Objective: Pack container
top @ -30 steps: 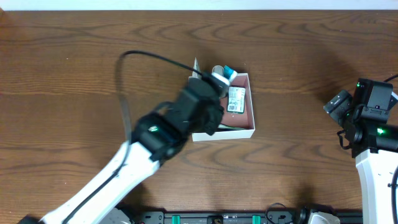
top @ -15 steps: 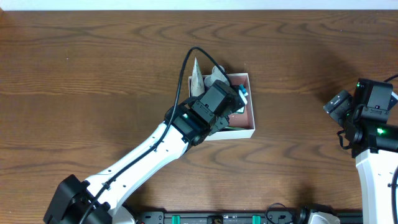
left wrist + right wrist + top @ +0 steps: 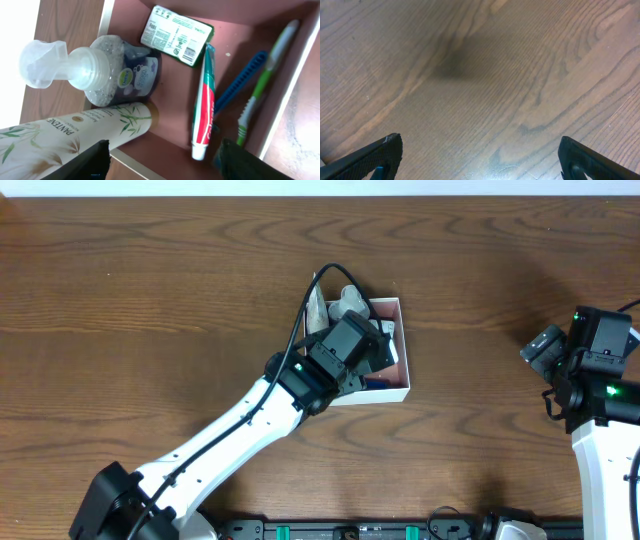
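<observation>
Left pincer (image 3: 167, 158) just spread above the container (image 3: 175, 90), leaving the toothpaste (image 3: 202, 100) lying inside: one more item packed.

My overhead camera looks straight down from high up on the table (image 3: 120, 300). My left wrist camera sits close above the container (image 3: 404, 350) near the centre, peering into it; those two views share only that container. My right wrist camera, out at 3 o'clock, faces bare table close up.
</observation>
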Available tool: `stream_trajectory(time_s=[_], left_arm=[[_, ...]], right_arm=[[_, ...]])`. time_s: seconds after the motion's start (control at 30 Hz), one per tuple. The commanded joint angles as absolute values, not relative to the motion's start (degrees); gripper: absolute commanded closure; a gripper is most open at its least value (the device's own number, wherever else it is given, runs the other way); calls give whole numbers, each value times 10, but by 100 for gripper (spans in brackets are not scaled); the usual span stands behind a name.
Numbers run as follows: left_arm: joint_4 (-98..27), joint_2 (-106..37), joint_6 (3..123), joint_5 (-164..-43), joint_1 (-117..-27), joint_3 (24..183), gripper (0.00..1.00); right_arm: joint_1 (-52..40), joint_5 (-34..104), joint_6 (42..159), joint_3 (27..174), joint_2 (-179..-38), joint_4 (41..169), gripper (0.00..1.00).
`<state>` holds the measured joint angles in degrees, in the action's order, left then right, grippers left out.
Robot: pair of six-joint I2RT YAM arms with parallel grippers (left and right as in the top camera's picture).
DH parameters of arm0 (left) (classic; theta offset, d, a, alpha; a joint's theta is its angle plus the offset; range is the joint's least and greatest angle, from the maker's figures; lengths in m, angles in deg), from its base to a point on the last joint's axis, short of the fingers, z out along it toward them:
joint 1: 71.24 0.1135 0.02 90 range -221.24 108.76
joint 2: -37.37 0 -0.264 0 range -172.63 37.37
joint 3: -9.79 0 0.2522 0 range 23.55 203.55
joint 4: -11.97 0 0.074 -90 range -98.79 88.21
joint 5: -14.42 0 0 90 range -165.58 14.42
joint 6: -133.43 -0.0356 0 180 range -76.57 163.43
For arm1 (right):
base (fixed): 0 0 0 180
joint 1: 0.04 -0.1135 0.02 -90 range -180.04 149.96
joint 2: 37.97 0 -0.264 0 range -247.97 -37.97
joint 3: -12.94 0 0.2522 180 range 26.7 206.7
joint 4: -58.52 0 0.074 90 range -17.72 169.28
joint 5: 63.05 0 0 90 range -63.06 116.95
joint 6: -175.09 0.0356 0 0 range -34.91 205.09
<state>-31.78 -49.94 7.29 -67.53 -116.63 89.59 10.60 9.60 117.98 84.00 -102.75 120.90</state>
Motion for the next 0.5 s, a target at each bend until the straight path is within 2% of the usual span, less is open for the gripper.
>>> stream_trajectory(time_s=[0.0,0.07,0.17,0.2,0.23,0.33,0.47], left_arm=[[-327,-454,70,-669,-1194,902,22],[-333,-413,103,-669,-1215,902,14],[-345,-340,177,-669,-1234,902,13],[-352,-311,216,-669,-1238,902,10],[-358,-285,252,-669,-1238,902,2],[-389,-210,337,-669,-1236,902,2],[-426,-127,391,-670,-1236,902,2]], right_arm=[[110,94,1189,844,-1028,1210,1],[110,94,1189,843,-1028,1210,1],[110,94,1189,844,-1028,1210,1],[110,94,1189,844,-1028,1210,1],[110,94,1189,844,-1028,1210,1],[110,94,1189,844,-1028,1210,1],[110,94,1189,844,-1028,1210,1]])
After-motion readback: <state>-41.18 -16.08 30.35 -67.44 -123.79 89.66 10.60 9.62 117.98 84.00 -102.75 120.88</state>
